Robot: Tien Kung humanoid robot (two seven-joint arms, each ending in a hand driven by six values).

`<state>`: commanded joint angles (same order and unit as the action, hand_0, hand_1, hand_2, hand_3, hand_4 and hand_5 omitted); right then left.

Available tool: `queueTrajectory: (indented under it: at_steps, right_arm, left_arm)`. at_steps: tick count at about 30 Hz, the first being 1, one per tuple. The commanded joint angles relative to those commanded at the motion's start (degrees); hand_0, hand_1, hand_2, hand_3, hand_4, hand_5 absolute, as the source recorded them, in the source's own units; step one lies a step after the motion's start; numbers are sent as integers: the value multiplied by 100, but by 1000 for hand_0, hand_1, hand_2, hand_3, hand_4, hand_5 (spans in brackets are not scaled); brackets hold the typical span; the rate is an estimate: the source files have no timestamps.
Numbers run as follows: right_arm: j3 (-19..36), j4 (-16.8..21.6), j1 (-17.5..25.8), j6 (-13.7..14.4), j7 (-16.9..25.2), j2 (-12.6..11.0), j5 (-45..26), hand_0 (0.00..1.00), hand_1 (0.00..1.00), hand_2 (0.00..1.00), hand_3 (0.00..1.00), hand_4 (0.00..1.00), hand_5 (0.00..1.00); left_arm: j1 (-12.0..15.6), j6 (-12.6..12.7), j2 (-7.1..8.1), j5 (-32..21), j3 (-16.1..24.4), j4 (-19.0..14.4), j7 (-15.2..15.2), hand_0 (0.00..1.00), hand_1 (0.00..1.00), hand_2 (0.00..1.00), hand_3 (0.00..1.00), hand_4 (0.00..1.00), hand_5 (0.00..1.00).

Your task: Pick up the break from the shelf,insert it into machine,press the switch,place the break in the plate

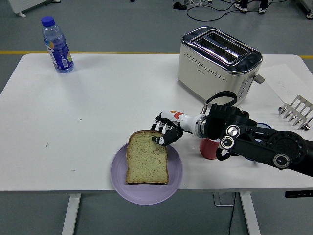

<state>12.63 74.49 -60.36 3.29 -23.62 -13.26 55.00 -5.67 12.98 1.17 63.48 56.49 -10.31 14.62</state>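
The right arm (254, 147) reaches in from the right edge, low over the counter, forearm running leftward. Its right hand (166, 131) points left, palm down, fingers (161, 139) curled downward with tips pinched together.

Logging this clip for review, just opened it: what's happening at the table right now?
The robot's right hand grips the top edge of a slice of bread that lies on the purple plate near the table's front edge. The hand has not let go yet. Behind the arm stand a toaster with empty slots, a red cup and, at the far right, a small metal rack. A water bottle stands at the far left. The left arm is out of view.
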Motion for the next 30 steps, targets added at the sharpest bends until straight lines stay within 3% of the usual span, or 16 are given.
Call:
queueTrajectory:
  at_steps: [1, 6, 7, 12, 14, 20, 24, 25, 30]
  right_arm:
    - [10, -25, 14, -12, 26, 19, 25, 588, 642, 692, 732, 632, 106]
    - [33, -124, 89, -25, 151, 77, 124, 588, 642, 692, 732, 632, 106]
    - [32, -129, 92, -22, 158, 79, 126, 681, 710, 780, 815, 684, 117]
    - [46, -170, 128, 70, 282, 104, 162, 681, 710, 780, 815, 684, 117]
    - [75, -159, 139, 143, 326, 107, 157, 727, 750, 830, 852, 720, 127]
    - [318, 111, 223, 326, 456, 4, 182, 737, 757, 836, 855, 728, 136]
    - [790, 616, 368, 410, 758, -156, 244, 737, 757, 836, 855, 728, 136]
    - [951, 778, 427, 449, 901, -214, 143, 720, 724, 786, 785, 672, 155]
    - [1709, 1466, 692, 667, 1718, -409, -540, 720, 724, 786, 785, 672, 155]
  left_arm:
    - [3, 0, -1, 4, 3, 0, 1, 620, 448, 445, 506, 251, 823]
    - [20, -4, -6, 26, 4, 0, 7, 620, 448, 445, 506, 251, 823]
    - [21, -4, -7, 28, 5, 0, 7, 620, 448, 447, 508, 251, 825]
    - [34, -9, -9, 47, 3, 0, 11, 620, 448, 447, 508, 251, 825]
    - [35, -12, -10, 55, 2, 0, 13, 620, 449, 448, 509, 250, 823]
    - [31, -12, -4, 9, -30, 0, -1, 620, 448, 448, 509, 249, 822]
    - [23, -9, -2, -21, -38, 0, -9, 620, 448, 448, 509, 249, 822]
    - [21, -9, -1, -30, -43, 0, -12, 619, 447, 449, 508, 251, 823]
    - [17, -14, 2, -39, -36, 0, -20, 619, 447, 449, 508, 251, 823]
